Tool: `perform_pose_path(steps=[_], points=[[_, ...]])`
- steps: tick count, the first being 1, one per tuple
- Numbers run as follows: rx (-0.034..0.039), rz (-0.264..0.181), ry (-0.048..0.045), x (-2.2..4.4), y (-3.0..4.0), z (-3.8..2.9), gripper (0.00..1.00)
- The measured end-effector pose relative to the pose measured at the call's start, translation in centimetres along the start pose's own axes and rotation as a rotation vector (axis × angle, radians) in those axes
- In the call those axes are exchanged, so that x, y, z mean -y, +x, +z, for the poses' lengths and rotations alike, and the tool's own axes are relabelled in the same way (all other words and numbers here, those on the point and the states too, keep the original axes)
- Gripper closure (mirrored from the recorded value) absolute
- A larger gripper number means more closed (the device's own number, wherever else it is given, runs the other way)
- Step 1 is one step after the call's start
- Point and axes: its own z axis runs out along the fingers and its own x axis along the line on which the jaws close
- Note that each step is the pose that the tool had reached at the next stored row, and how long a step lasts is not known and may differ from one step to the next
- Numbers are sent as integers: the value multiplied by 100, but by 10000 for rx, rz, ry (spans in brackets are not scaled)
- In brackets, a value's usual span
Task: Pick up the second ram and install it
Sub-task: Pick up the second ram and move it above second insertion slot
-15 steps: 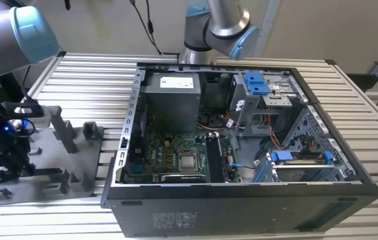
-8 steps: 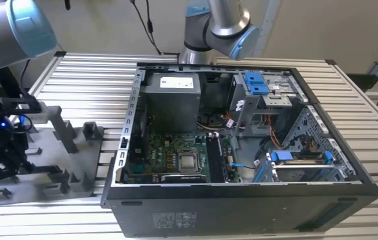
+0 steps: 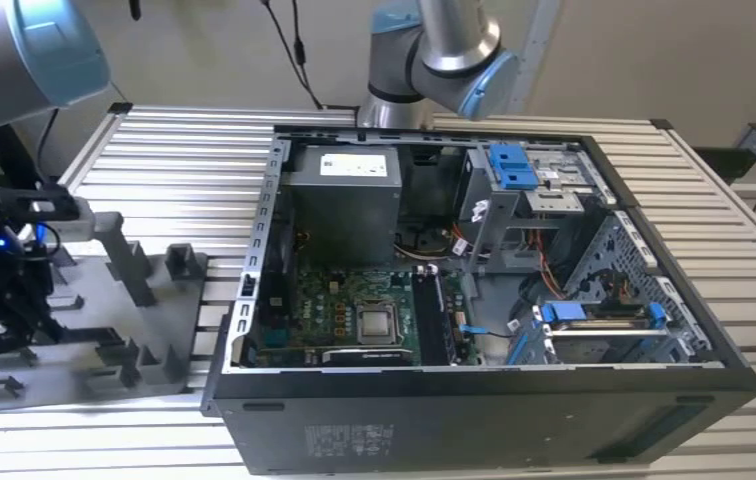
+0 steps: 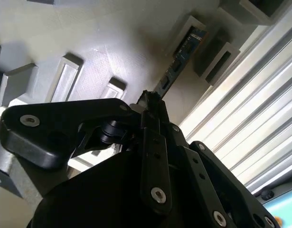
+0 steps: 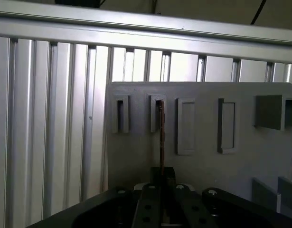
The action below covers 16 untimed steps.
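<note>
gripper [image 4: 150, 97] over the grey tray [image 4: 103, 42], at the exterior view's left, beside the open computer case [image 3: 485, 300] on the slatted table [image 3: 165, 150]. the second ram [image 4: 176, 66] is held on edge above the tray, far end over a raised slot post [image 4: 189, 34], near end running in between the fingertips [image 4: 146, 99]. first wrist view: ram [image 5: 161, 133] seen edge-on as a thin dark line from the slot post [image 5: 157, 113] to the gripper [image 5: 163, 173]. fingers look pinched shut on the ram's near end; the contact itself is partly shadowed. ram lifted just clear of its slot in the tray.
</note>
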Motion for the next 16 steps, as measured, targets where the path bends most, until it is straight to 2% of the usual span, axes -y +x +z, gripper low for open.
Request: perform_pose_path(steps=[16], points=[[-3, 0, -3, 0, -3, -54, 86]])
